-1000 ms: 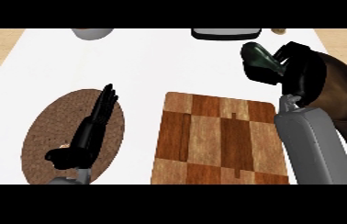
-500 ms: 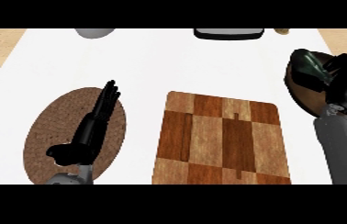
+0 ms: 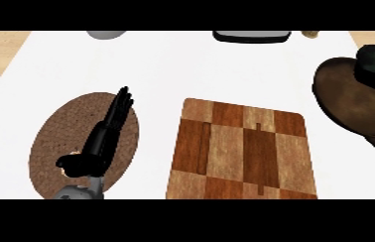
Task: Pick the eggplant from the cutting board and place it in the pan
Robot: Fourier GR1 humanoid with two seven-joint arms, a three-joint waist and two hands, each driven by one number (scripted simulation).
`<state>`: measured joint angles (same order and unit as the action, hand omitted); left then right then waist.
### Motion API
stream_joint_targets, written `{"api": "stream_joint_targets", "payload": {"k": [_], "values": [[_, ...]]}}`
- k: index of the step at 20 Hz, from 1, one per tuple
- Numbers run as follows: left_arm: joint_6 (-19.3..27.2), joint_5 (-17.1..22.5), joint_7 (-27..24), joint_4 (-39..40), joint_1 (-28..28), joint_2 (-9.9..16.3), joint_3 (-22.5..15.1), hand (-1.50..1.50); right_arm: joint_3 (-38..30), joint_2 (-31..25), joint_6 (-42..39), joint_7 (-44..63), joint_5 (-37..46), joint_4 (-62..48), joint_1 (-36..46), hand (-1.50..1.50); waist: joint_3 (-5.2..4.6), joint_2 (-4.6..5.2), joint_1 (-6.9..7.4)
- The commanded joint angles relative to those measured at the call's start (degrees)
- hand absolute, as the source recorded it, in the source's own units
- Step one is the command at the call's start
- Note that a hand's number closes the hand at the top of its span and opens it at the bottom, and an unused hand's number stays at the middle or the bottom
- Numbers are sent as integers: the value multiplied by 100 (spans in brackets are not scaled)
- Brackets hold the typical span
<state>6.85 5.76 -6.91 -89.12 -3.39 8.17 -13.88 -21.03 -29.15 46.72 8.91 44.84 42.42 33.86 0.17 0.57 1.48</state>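
The wooden cutting board [image 3: 245,149] lies in the middle right with nothing on it. A dark brown pan [image 3: 343,99] sits at the right edge, partly cut off. Above the pan's far side, a black shape at the edge is my right hand [image 3: 366,65]; only a small part shows. No eggplant can be made out; whether it is in that hand is hidden. My left hand [image 3: 102,137] lies open, fingers straight and pointing away, over a round mat at the left.
A brown woven mat [image 3: 62,137] lies under the left hand. At the far edge are a grey round object [image 3: 107,34], a black flat object [image 3: 250,36] and a small tan thing [image 3: 310,33]. White counter lies between mat and board.
My right hand and forearm have moved right, almost out of view, uncovering the pan. The left hand has not moved.
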Motion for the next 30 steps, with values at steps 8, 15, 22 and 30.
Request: {"api": "stream_joint_targets", "payload": {"k": [8,15,22,30], "values": [[-168,33,16,-7,-167,9,37,0,-173,-581,-1978,-635,-484,-2295,412,-150,10,94,179],[-135,-62,-17,32,-184,-119,-62,0,-819,-829,-2665,-1644,-1204,-2746,933,-150,21,89,188],[-27,-41,-1,155,-222,-231,43,0,-1767,-536,-1888,-2919,-2171,-2376,881,-150,18,62,59],[-57,-58,201,-351,216,8,170,0,-2481,-984,-3622,-3599,-3235,-2462,278,-150,-3,-44,-86]]}}
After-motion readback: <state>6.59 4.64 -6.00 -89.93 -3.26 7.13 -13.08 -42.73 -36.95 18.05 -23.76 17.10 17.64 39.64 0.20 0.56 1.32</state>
